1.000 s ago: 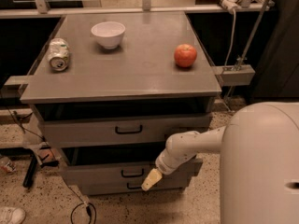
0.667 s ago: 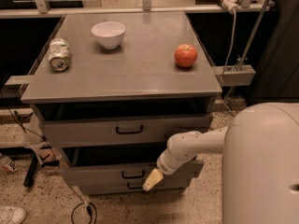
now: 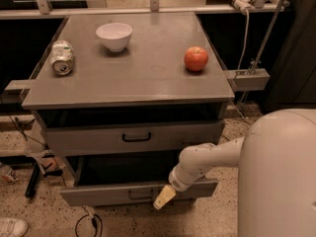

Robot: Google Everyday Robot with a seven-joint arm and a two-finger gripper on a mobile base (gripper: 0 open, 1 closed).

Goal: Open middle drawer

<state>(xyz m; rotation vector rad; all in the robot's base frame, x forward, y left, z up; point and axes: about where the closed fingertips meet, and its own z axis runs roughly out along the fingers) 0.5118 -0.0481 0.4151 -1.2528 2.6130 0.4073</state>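
The robot's yellow-tipped gripper (image 3: 164,197) sits against the front of the pulled-out grey flat-fronted middle drawer (image 3: 98,195), just right of its small black bar handle (image 3: 139,194), grip state impossible to tell

Behind gripper (image 3: 164,197), part of middle drawer (image 3: 98,195) handle (image 3: 137,195)

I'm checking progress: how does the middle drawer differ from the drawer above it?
The middle drawer sticks out farther than the upper drawer, showing more dark interior. The hand is at the middle drawer's front, beside its handle; nothing touches the upper drawer. Both are grey with small black bar handles.
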